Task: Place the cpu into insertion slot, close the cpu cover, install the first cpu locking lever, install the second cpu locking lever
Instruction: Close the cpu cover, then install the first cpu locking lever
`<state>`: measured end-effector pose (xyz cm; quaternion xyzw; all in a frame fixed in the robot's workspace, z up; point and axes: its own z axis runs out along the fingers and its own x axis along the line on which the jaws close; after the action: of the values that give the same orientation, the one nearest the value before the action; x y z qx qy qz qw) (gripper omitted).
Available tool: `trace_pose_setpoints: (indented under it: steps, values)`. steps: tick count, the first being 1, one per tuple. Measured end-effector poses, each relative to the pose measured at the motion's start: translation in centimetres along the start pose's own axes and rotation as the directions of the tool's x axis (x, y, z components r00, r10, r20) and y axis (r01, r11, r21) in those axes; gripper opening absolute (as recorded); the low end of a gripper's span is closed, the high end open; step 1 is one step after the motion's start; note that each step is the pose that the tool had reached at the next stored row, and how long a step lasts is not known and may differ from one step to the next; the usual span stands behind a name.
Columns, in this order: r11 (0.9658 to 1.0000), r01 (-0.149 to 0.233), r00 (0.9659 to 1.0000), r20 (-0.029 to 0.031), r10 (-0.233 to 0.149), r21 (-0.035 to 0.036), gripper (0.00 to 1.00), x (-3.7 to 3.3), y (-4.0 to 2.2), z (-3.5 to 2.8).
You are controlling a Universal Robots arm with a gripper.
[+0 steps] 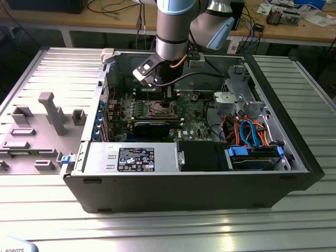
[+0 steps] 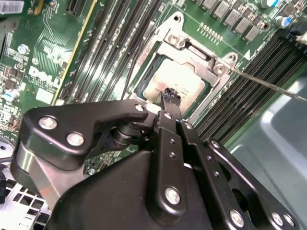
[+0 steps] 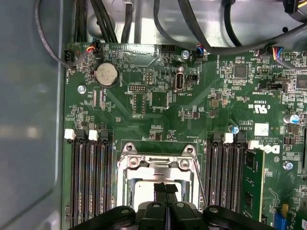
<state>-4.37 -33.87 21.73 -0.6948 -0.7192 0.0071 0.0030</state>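
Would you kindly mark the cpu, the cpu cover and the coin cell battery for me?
cpu (image 2: 180, 79): second wrist view, middle of its silver top.
cpu cover (image 3: 158, 166): first wrist view, a bar of its shiny frame.
coin cell battery (image 3: 106, 74): first wrist view, centre of its round face.

A ribbed metal table (image 1: 173, 231) lies near, and a wooden bench (image 1: 310, 34) strewn with cables (image 1: 113, 10) stands far.

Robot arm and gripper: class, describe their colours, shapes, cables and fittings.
The arm is a silver-grey metal cylinder with light blue joint covers. A white-and-black box and a black cable sit at its wrist. The gripper is matte black, built of jointed bars with silver screws.
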Motion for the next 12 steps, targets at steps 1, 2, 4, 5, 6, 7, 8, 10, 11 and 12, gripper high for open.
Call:
trace_pose_setpoints:
  steps: [1, 2, 4, 5, 6, 7, 8, 10, 11, 12]
  values:
    - [1.0, 0.0, 1.0, 0.0, 0.0, 0.0, 0.11, 0.01, 0.0, 0.0]
    - [1.0, 0.0, 1.0, 0.0, 0.0, 0.0, 0.11, 0.01, 0.01, 0.0]
    - [1.0, 0.0, 1.0, 0.0, 0.0, 0.0, 0.11, 0.0, 0.04, 0.0]
    - [1.0, 0.0, 1.0, 0.0001, 0.0, 0.0, 0.11, 0.0, 0.05, 0.0]
    - [1.0, 0.0, 1.0, 0.0, 0.0, 0.0, 0.11, 0.0, 0.05, 0.0]
    - [1.0, 0.0, 1.0, 0.0, 0.0, 0.0, 0.11, 0.0, 0.05, 0.0]
    - [1.0, 0.0, 1.0, 0.0, 0.0, 0.0, 0.11, 0.0, 0.06, 0.0]
    - [1.0, 0.0, 1.0, 0.0, 0.0, 0.0, 0.11, 0.0, 0.1, 0.0]
    - [1.0, 0.0, 1.0, 0.0, 0.0, 0.0, 0.11, 0.0, 0.1, 0.0]
    - [1.0, 0.0, 1.0, -0.0001, 0.0, -0.0001, 0.11, 0.0, 0.1, 0.0]
